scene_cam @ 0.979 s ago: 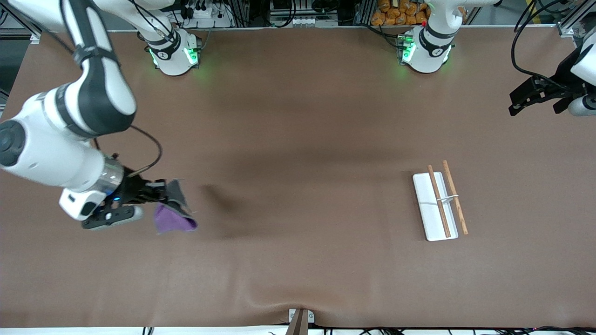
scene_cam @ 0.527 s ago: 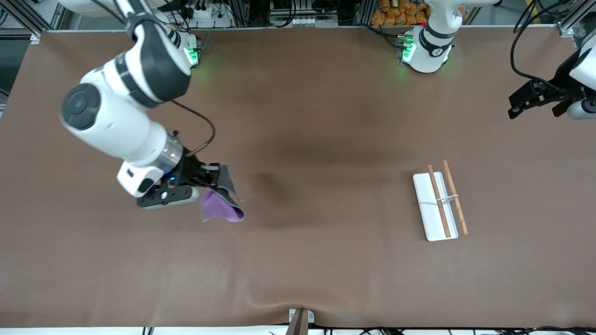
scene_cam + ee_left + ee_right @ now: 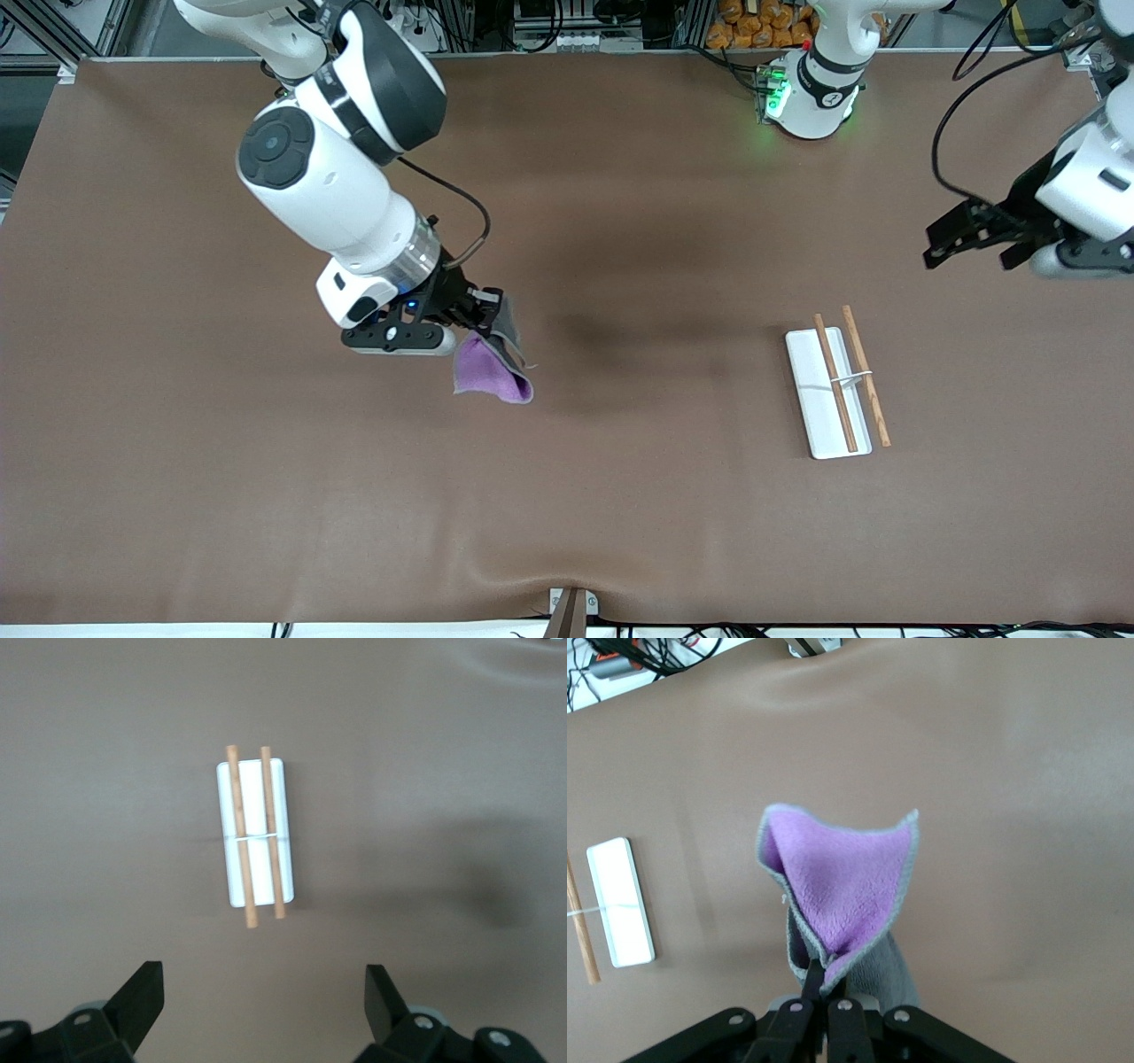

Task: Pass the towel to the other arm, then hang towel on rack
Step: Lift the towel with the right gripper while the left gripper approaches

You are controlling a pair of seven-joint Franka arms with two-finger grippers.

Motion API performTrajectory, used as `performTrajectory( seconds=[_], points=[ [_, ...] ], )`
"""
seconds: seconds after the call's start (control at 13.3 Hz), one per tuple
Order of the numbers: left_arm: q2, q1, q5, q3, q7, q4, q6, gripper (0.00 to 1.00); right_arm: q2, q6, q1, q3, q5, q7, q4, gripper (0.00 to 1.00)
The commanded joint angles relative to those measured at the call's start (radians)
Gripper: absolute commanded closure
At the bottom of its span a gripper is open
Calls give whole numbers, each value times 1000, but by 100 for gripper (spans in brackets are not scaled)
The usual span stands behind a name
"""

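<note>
Right gripper (image 3: 493,312) is clamped on the towel (image 3: 492,372), dangling over mid-table. No handoff yet: left gripper (image 3: 973,246) hangs wide open above the rack (image 3: 833,390), which is bare. Passing and hanging both remain.

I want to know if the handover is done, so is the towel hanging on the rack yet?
No, the towel dangles from the shut right tool above the table, well apart from the rack, whose rods are bare.
</note>
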Motion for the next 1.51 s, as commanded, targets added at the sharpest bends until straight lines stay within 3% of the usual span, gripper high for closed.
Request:
performTrajectory(
  seconds=[0.0,0.45,0.98,1.43],
  points=[
    [39,-25,-16,0,-5,13,31,0,17,33,30,-10,1,109,21,100],
    [169,-106,-18,0,-48,68,119,0,29,91,81,-8,6,369,24,100],
    [257,-224,-18,0,-352,53,171,0,63,244,147,-5,9,673,25,100],
    [274,-255,-39,-45,-689,-41,183,0,130,293,196,-5,11,707,91,100]
  ],
)
